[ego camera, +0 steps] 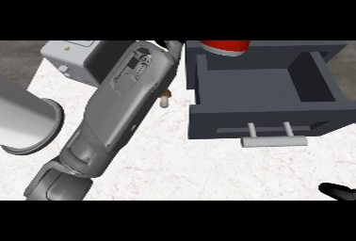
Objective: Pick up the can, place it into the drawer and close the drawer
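Observation:
The red can (224, 47) shows at the top edge, cut off, over the back wall of the open dark grey drawer (201, 84). I see nothing inside the drawer; its pale handle (273, 140) faces me. My left forearm (118, 108) runs from the lower left up to the top middle. Only a dark sliver of the left hand (165, 44) shows, just left of the drawer's rear corner and apart from the can. A black bit of my right hand (336, 191) pokes in at the lower right corner, well below the drawer.
A shiny metal cylinder (24, 122) lies at the left edge. A grey box-shaped appliance (69, 56) stands at the top left, partly behind my forearm. A small white and brown object (165, 99) sits on the marbled white counter (181, 169) between forearm and drawer.

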Controlling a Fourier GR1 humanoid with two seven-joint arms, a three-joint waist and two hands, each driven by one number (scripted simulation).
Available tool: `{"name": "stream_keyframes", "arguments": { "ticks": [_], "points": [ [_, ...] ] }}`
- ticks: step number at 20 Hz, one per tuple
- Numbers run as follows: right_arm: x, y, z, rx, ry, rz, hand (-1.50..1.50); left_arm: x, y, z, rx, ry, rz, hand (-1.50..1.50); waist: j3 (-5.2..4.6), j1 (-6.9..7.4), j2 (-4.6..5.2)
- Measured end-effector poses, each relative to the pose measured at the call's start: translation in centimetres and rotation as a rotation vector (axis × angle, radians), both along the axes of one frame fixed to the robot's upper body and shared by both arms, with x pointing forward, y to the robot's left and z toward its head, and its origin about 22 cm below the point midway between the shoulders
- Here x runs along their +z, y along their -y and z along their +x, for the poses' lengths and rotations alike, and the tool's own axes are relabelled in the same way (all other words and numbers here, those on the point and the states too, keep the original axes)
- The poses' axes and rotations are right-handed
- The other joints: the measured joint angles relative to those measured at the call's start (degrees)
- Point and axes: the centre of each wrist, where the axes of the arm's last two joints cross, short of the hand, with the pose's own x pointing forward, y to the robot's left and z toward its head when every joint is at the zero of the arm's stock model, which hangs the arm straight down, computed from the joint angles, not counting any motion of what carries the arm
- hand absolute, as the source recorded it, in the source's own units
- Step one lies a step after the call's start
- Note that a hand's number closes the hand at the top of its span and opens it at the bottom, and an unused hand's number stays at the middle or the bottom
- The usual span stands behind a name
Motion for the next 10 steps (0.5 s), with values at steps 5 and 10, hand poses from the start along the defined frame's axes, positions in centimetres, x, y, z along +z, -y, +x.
{"name": "stream_keyframes", "arguments": {
  "ticks": [5,10],
  "points": [
    [0.0,0.2,0.2,0.012,0.011,-0.005,-1.50,1.8,1.9,0.7,0.008,-0.014,0.040,1.50,0.04,-1.13,0.27],
    [0.4,0.3,0.3,0.015,0.020,0.004,-1.50,3.0,3.2,1.2,0.018,-0.020,0.070,1.50,0.07,-1.95,0.52]
  ]
}}
